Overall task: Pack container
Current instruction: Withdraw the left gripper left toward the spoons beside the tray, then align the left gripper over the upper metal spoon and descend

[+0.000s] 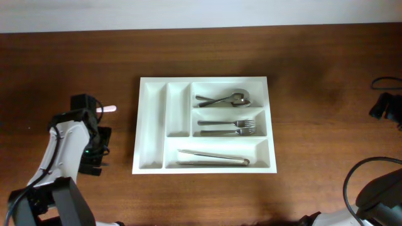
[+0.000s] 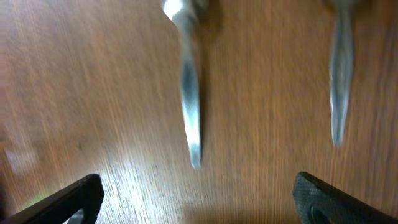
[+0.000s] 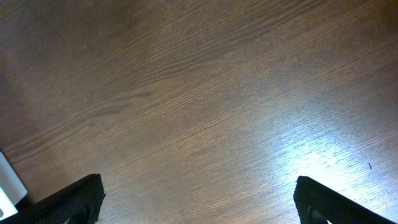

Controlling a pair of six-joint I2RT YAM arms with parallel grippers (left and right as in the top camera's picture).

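The container (image 1: 152, 125), a big white tray, lies mid-table. Its top wide compartment holds spoons (image 1: 225, 99), the middle one forks (image 1: 227, 127), and the bottom one a long silver piece (image 1: 213, 157). Its two narrow compartments on the left look empty. My left gripper (image 1: 97, 149) is left of the tray, low over the table. In the left wrist view it (image 2: 199, 205) is open and empty, with two blurred silver cutlery pieces (image 2: 189, 93) (image 2: 340, 74) lying on the wood just ahead of the fingers. My right gripper (image 3: 199, 199) is open and empty over bare wood.
The table is dark brown wood (image 1: 314, 50). A pale pink-tipped object (image 1: 110, 108) sticks out beside the left arm. The right arm (image 1: 384, 105) sits at the far right edge, with cables at the lower right. A white corner (image 3: 7, 186) shows at the right wrist view's left edge.
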